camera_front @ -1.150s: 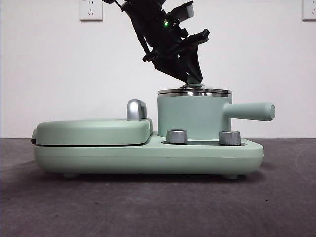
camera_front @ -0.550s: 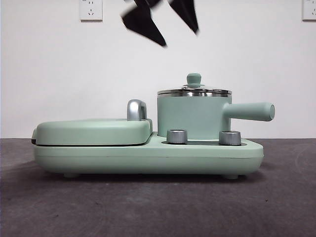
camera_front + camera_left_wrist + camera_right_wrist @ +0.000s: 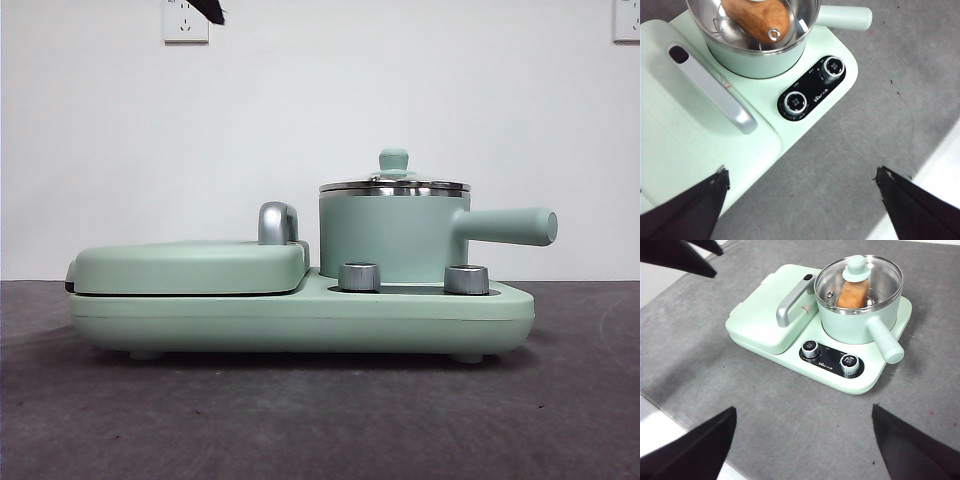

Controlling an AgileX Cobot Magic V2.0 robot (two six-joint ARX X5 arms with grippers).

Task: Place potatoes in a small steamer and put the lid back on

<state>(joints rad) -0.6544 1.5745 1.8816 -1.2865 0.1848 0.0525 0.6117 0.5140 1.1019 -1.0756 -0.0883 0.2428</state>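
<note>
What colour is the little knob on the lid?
Mint green, matching the pot; the knob shows best in the right wrist view.

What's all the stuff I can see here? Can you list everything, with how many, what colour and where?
pot: one, mint green with steel rim, on the right side of the cooker, handle sticking out sideways
lid: one, glass with steel rim and green knob, sitting on the pot
potato: one, orange-brown, inside the pot under the lid
cooker: one, mint green, on the table
grill cover: one, mint green with chrome handle, shut, beside the pot
dials: two, silver and black, on the cooker's front below the pot
table: one, dark grey
wall sockets: two, white, high on the wall
left claw: black, open, empty, above the cooker
right claw: black, open, empty, well back from the cooker
</note>
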